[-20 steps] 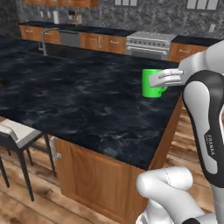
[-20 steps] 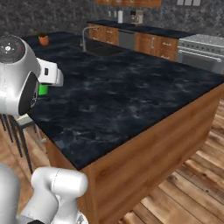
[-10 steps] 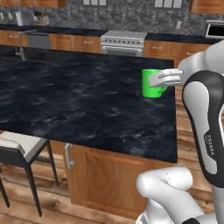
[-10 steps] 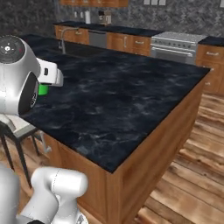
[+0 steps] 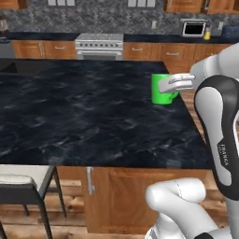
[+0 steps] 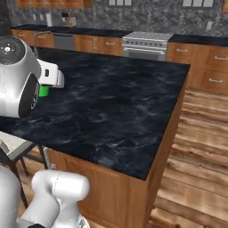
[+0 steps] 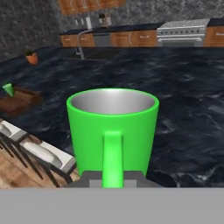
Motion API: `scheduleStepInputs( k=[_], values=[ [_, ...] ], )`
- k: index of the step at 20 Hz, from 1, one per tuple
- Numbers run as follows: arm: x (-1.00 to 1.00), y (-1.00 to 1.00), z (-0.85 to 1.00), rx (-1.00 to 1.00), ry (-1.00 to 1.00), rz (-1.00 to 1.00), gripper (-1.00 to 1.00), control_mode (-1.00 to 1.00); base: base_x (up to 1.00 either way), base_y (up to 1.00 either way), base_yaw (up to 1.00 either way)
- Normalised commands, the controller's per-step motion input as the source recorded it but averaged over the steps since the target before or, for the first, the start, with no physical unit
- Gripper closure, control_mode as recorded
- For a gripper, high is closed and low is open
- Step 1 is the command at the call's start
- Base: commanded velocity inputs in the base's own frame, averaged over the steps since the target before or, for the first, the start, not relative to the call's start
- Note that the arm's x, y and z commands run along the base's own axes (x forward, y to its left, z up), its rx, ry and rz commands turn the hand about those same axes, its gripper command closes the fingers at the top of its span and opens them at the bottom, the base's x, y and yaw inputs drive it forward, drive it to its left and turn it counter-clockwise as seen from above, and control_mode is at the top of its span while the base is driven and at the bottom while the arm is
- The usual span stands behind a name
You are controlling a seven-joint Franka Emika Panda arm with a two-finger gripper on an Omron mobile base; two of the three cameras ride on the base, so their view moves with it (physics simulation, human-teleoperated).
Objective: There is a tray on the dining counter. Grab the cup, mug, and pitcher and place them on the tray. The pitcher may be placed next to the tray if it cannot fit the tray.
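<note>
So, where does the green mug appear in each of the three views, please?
Left base view: the mug is right of centre, upper half, held at the tool above the dining counter.
Right base view: a small green patch at the left edge, mostly behind the arm.
Hand view: centre, large, handle toward the camera.
Shared landmark: the steel stove at the back wall.

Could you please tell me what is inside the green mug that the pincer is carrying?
The mug looks empty: its pale upper inner wall is bare. The rim hides the bottom, so nothing can be confirmed there. The pincer grips its body.
</note>
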Motion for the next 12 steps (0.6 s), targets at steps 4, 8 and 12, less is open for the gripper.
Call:
scheduleStepInputs(
  k=[4, 8, 12],
  values=[
    [0.0, 0.0, 0.0, 0.0, 0.0, 0.0, 1.0, 1.0, 0.0, 0.78, -0.42],
    [0.0, 0.0, 0.0, 0.0, 0.0, 0.0, 1.0, 1.0, 0.0, 0.78, -0.42],
    [0.0, 0.0, 0.0, 0.0, 0.0, 0.0, 1.0, 1.0, -0.04, 0.82, -0.38]
  ],
)
